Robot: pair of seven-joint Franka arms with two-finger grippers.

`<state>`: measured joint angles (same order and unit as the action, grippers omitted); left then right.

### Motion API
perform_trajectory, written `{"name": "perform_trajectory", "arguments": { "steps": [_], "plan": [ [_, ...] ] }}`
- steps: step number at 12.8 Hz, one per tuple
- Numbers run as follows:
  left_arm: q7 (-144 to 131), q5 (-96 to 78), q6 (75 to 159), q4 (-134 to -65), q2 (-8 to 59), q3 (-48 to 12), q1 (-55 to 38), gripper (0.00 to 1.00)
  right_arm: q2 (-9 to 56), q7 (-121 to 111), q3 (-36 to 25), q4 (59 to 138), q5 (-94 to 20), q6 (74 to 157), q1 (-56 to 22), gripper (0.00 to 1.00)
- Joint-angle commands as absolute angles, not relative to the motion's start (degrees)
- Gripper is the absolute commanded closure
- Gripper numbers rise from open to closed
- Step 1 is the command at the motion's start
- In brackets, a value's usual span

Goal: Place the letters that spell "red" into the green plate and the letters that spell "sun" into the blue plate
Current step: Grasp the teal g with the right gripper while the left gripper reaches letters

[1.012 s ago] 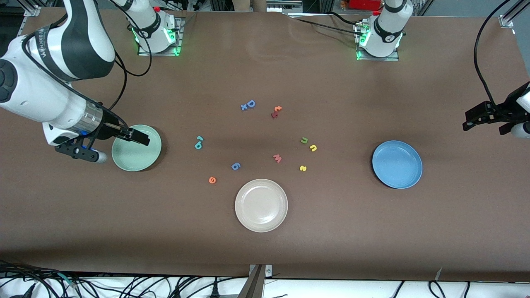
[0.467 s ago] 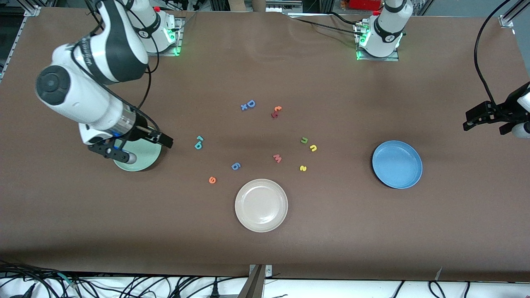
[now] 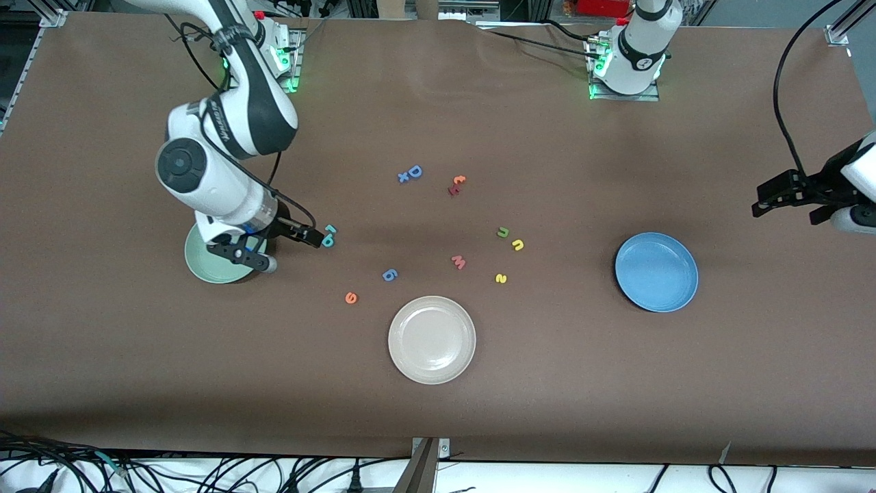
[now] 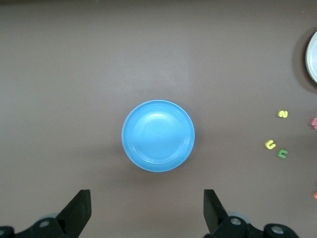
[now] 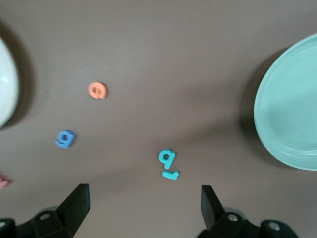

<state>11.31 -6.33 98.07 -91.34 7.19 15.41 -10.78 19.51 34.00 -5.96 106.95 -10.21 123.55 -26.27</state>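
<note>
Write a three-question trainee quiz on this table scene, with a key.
1. True or false: the green plate already holds a letter.
2. Multiple choice: the right end effector is closest to which letters? A) the teal r and d B) the yellow s C) the blue capital D
3. Fill in: the left end effector hangs open above the table at the left arm's end, and its wrist view looks down on the ____ plate.

Key: 1 false: what shows of it is bare, as is the blue plate. 2 A. 3 blue.
</note>
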Motion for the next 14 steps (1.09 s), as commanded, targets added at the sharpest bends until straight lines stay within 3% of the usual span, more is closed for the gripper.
{"name": "perform_trajectory", "arguments": {
  "steps": [1,4,14],
  "plan": [
    [10.8,-9.9,97.6,-90.7,10.4,14.7,-12.0,0.00,19.9,35.2,-5.9,111.3,-9.4,128.4,-27.1,0.01],
    [10.6,-10.4,98.5,-90.6,15.5,14.5,-13.5,0.00,22.5,36.1,-5.7,114.6,-9.6,136.8,-28.2,0.01],
    [10.7,-15.1,111.5,-90.5,30.3,12.8,-20.3,0.00,23.6,38.1,-5.8,114.5,-9.6,138.2,-29.3,0.01]
  ]
}}
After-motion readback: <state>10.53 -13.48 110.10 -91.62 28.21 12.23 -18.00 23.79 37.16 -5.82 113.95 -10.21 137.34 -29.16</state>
